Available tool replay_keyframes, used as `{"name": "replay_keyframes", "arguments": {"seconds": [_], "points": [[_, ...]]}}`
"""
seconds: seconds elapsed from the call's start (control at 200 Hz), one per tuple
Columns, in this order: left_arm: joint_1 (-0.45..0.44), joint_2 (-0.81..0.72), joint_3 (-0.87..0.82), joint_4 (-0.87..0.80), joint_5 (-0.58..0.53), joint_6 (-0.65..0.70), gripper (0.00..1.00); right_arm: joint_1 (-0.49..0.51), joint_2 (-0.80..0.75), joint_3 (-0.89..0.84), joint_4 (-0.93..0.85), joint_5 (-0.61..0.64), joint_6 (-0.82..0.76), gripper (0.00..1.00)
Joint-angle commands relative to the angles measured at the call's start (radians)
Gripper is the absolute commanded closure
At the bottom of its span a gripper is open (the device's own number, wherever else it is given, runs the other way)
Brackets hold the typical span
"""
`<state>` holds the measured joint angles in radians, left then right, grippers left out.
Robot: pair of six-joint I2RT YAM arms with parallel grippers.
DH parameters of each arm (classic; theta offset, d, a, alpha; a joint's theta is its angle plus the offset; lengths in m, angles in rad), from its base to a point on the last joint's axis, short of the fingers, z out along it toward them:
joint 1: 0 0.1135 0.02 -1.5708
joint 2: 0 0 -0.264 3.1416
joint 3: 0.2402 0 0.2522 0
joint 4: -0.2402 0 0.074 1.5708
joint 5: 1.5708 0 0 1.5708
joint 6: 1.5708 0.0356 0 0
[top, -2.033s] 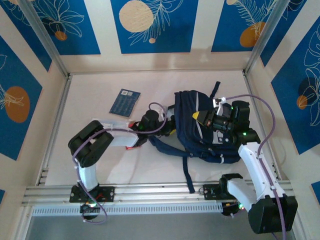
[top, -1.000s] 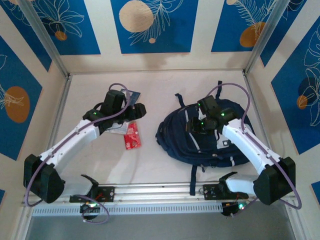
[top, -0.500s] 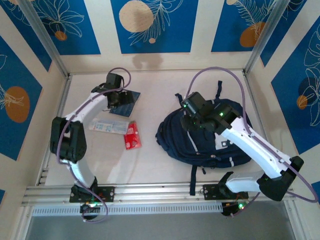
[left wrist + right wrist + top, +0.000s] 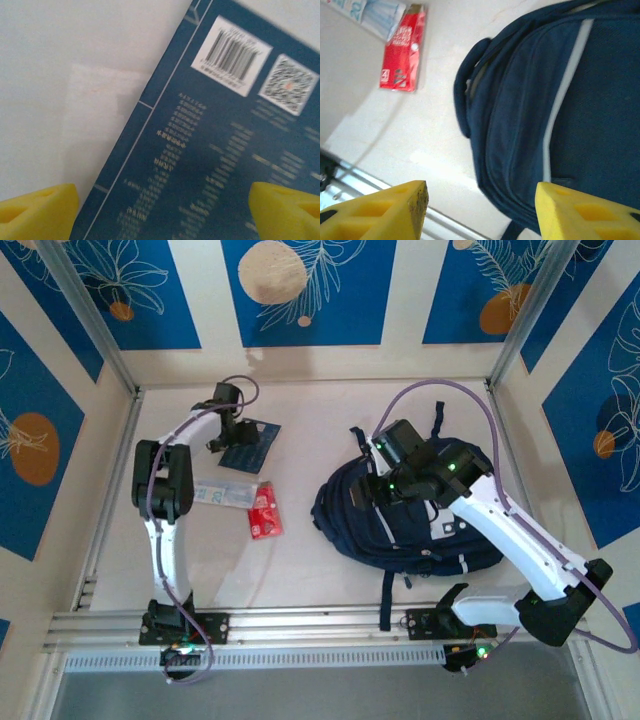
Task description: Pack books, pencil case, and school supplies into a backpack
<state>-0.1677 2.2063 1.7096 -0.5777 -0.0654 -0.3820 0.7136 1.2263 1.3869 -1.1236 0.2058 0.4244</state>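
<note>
The left gripper (image 4: 162, 214) stood wide open and empty, directly over a navy book (image 4: 215, 150) lying flat on the desk (image 4: 75, 60), with one pad just off the book's edge. Thin, stiff and light, the book would probably slide, so that free edge looked the best place to pinch. The right gripper (image 4: 480, 210), jaws parted and empty, hung above the soft, floppy backpack (image 4: 535, 100). The left wrist view resolved the barcode label (image 4: 231, 50). The top view placed the red packet (image 4: 265, 512) behind the left gripper, toward the bases.

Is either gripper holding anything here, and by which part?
Nothing is held. Left gripper open over the navy book, right gripper open over the backpack.
</note>
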Motion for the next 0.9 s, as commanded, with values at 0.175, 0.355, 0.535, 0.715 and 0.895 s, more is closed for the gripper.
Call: {"name": "replay_keyframes", "arguments": {"seconds": [0.175, 0.355, 0.535, 0.715, 0.895], "points": [[0.009, 0.065, 0.067, -0.102, 0.141, 0.038, 0.16, -0.07, -0.004, -0.041, 0.082, -0.218, 0.057, 0.41], [-0.02, 0.019, -0.039, -0.087, 0.248, 0.012, 0.26, -0.167, 0.084, -0.046, 0.134, -0.266, 0.077, 0.43], [-0.106, -0.026, -0.13, -0.107, 0.246, 0.054, 0.31, -0.227, 0.253, -0.029, 0.251, -0.325, 0.139, 0.48], [-0.184, -0.074, -0.217, -0.103, 0.24, 0.061, 0.34, -0.239, 0.508, 0.097, 0.336, -0.393, 0.208, 0.53], [-0.262, -0.118, -0.24, -0.115, 0.201, 0.086, 0.35, -0.242, 0.728, 0.272, 0.374, -0.404, 0.259, 0.57]]}}
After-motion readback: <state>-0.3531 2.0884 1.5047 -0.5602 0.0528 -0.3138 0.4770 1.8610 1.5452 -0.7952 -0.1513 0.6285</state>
